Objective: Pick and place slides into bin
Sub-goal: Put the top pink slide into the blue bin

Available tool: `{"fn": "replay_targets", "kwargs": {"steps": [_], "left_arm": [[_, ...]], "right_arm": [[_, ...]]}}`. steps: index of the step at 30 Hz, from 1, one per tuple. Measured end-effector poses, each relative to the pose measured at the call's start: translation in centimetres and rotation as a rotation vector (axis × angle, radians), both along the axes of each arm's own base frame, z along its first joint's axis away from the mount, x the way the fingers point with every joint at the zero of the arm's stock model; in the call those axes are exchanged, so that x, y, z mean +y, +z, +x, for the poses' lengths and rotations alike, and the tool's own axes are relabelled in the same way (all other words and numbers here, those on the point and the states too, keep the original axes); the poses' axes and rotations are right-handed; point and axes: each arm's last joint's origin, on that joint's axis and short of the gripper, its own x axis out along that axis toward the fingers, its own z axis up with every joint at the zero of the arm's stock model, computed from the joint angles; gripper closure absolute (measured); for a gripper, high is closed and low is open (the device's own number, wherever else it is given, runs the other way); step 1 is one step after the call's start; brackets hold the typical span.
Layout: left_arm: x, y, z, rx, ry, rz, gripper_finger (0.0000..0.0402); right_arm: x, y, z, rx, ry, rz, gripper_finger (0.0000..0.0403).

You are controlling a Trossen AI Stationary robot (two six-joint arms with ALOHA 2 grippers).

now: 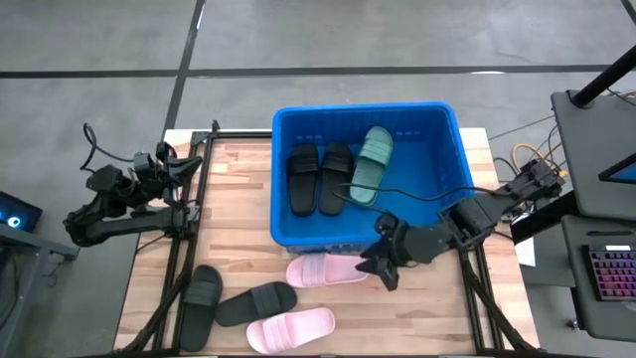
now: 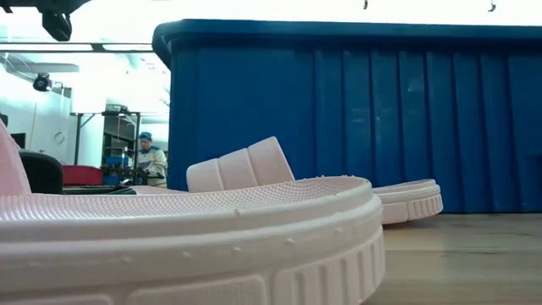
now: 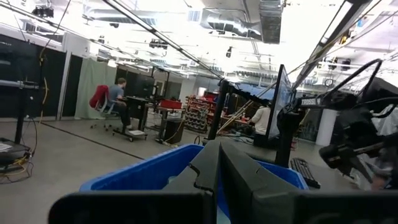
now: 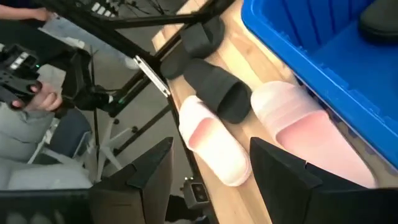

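Observation:
The blue bin (image 1: 358, 109) stands at the middle far side and holds two black slides (image 1: 320, 177) and one green slide (image 1: 371, 164). On the table, near the bin's near wall, lies a pink slide (image 1: 326, 269). Nearer lie a second pink slide (image 1: 290, 329) and two black slides (image 1: 256, 301) (image 1: 200, 306). My right gripper (image 1: 383, 268) hangs open just right of the first pink slide's end and touches nothing; its wrist view shows the second pink slide (image 4: 305, 134) (image 4: 214, 146) between its fingers. My left gripper (image 1: 171, 164) waits shut at the table's far left.
A black metal frame (image 1: 189, 249) runs along the table's left and right sides. The bin's near wall (image 2: 339, 119) rises right behind the pink slide (image 2: 254, 165). A person's hand with a controller (image 4: 28, 87) shows off the table's near left. Bare wood (image 1: 417, 318) lies near right.

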Motion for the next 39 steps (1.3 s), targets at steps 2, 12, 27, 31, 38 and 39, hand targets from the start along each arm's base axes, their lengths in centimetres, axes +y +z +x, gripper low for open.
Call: {"fn": "replay_targets", "kwargs": {"steps": [2,12,27,31,38,39], "left_arm": [[0.1,0.0,0.0,0.0,0.019,-0.005,0.0402],[0.2,-1.0,0.6,0.034,0.05,-0.018,0.0402],[0.3,-1.0,0.6,0.026,0.057,-0.019,0.0402],[0.3,-1.0,0.6,0.027,0.056,-0.019,0.0402],[0.2,-1.0,0.6,0.027,0.056,-0.018,0.0402],[0.2,-1.0,0.6,0.026,0.056,-0.018,0.0402]], "right_arm": [[0.6,0.7,-0.6,-0.023,0.009,0.002,0.0202],[3.3,1.4,-2.4,-0.036,-0.042,0.104,0.0202],[9.3,-4.5,0.1,0.123,-0.22,0.264,0.0202],[10.1,-7.2,1.7,0.178,-0.345,0.31,0.0202],[11.1,-11.1,3.7,0.198,-0.566,0.376,0.0202],[11.2,-11.5,3.8,0.18,-0.594,0.368,0.0202]]}}
